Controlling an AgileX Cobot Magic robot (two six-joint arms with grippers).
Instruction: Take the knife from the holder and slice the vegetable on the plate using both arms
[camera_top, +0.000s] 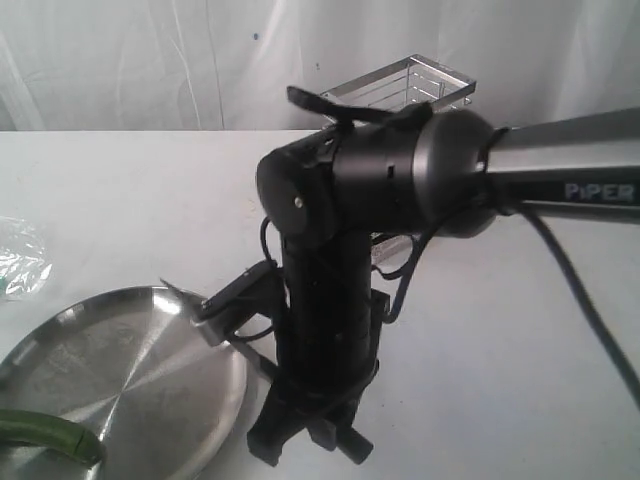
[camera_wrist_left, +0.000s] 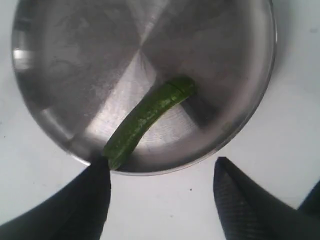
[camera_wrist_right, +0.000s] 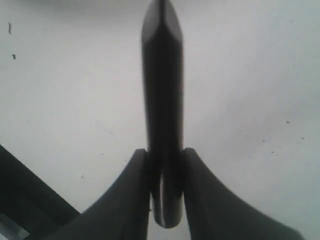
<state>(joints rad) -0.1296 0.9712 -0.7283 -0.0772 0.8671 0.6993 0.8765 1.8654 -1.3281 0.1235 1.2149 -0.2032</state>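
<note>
One bulky right arm (camera_top: 350, 200) is blocking most of the exterior view, partly hiding the holder (camera_top: 405, 85) at the back. Crumpled clear plastic (camera_top: 20, 255) is lying beside the plate (camera_wrist_left: 60, 125), which is holding the vegetable (camera_wrist_left: 145, 117). The right gripper (camera_wrist_right: 162, 175) is clamping the knife (camera_wrist_right: 162, 90), its blade seemingly reaching over the plate's rim. The left gripper (camera_wrist_left: 162, 172) is hanging spread wide, both fingers still short of the vegetable.
</note>
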